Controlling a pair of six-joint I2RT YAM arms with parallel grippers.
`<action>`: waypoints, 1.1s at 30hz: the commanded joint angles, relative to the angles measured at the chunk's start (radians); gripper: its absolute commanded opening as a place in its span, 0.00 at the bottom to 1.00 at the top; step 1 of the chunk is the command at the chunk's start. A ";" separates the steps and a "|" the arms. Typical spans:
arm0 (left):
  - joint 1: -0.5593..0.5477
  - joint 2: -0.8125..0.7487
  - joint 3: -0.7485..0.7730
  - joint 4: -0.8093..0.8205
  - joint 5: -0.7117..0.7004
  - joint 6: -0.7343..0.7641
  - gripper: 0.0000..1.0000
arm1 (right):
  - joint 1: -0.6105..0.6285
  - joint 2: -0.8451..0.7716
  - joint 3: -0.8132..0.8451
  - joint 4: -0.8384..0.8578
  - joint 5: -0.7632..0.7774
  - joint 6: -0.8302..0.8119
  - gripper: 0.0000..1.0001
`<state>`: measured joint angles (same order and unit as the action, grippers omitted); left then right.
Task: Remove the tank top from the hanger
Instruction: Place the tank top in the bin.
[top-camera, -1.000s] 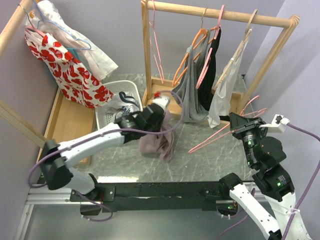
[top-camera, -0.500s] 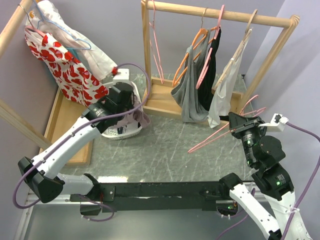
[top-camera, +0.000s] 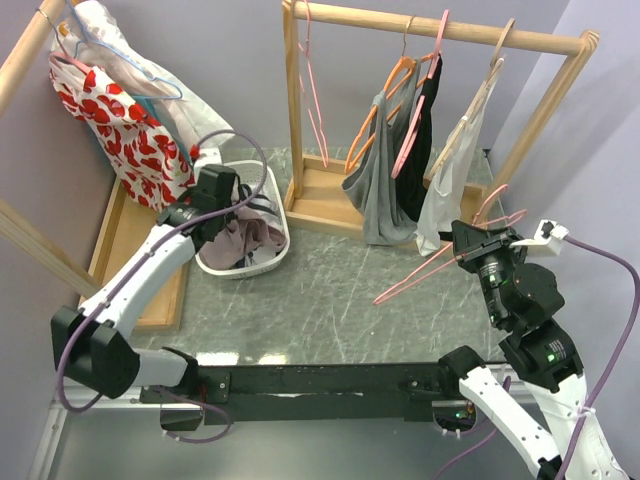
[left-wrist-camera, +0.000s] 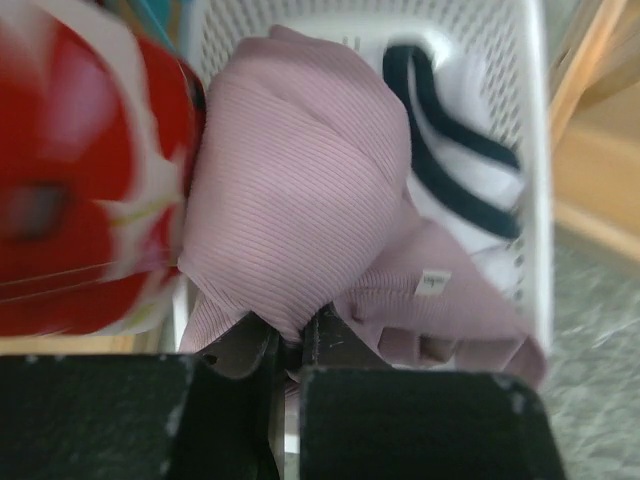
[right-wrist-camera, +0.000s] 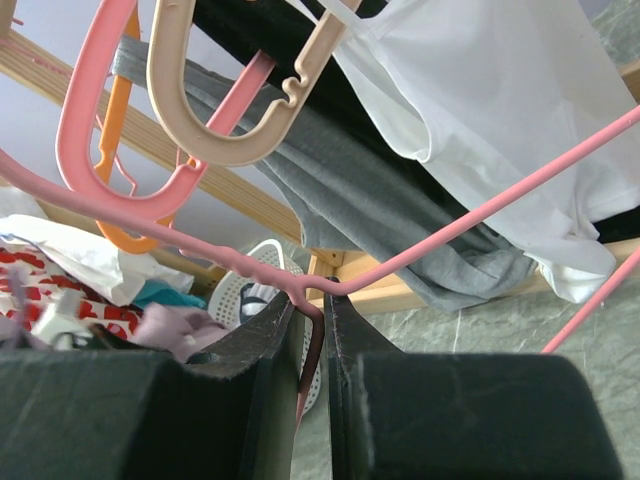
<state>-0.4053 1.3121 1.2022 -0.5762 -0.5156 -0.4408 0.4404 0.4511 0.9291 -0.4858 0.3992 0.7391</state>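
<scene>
The tank top (left-wrist-camera: 300, 200) is a mauve ribbed garment. It lies bunched in the white basket (left-wrist-camera: 500, 60) on top of a white and navy piece. My left gripper (left-wrist-camera: 295, 335) is shut on a fold of it. From above, the left gripper (top-camera: 228, 218) is above the left edge of the basket (top-camera: 283, 222), where the tank top (top-camera: 247, 240) rests. The bare pink wire hanger (right-wrist-camera: 480, 215) is pinched at its neck by my shut right gripper (right-wrist-camera: 312, 300). In the top view the hanger (top-camera: 420, 277) slants out left from the right gripper (top-camera: 474, 245) above the table.
A wooden rack (top-camera: 440, 30) at the back holds grey (top-camera: 385, 190), black (top-camera: 420, 140) and white (top-camera: 450, 170) garments on hangers, plus an empty pink hanger (top-camera: 312, 95). A red floral dress (top-camera: 130, 140) hangs at the left, close to my left wrist. A wooden tray (top-camera: 135, 245) lies under it.
My left arm swung left from the table's middle to the basket, carrying the tank top, which now rests inside. The right gripper with the hanger barely moved.
</scene>
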 joint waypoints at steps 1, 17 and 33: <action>-0.003 0.053 -0.070 0.018 0.060 -0.055 0.01 | -0.003 0.024 0.005 0.064 0.000 -0.014 0.19; -0.010 -0.164 -0.153 0.178 0.230 0.008 0.67 | -0.005 0.067 -0.015 0.084 -0.051 -0.010 0.06; -0.286 -0.251 -0.162 0.388 0.666 0.099 0.82 | -0.011 0.123 -0.108 0.214 -0.227 0.118 0.02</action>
<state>-0.5701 0.9962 1.0119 -0.2565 0.0639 -0.3779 0.4377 0.5617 0.8280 -0.3630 0.2161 0.8272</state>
